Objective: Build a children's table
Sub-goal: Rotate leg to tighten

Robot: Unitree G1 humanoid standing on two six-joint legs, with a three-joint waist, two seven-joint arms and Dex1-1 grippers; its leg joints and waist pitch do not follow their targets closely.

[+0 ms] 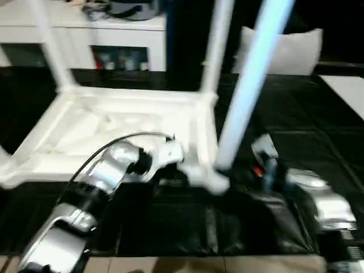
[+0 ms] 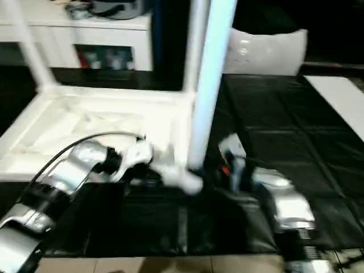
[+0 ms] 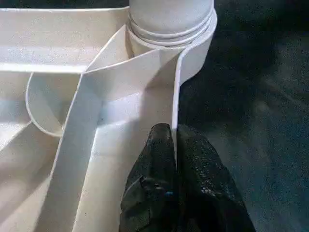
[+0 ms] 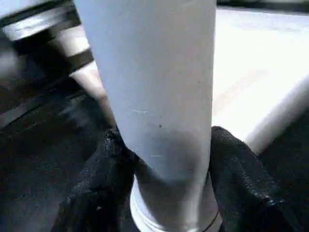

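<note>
**Upturned white table, third leg going into its near corner**

Head view: the tabletop lies upside down on a black mat, a white cabinet beyond.

Left wrist view: the left gripper pinches the thin, stiff rim.

Right wrist view: the right gripper clasps the leg low down, a likely light, slippery tube.

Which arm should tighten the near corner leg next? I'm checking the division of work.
Probably the right. The right gripper already has its fingers on either side of the near leg, low by its socket. The left gripper is pinched shut on the tabletop's rim, steadying the top.
</note>
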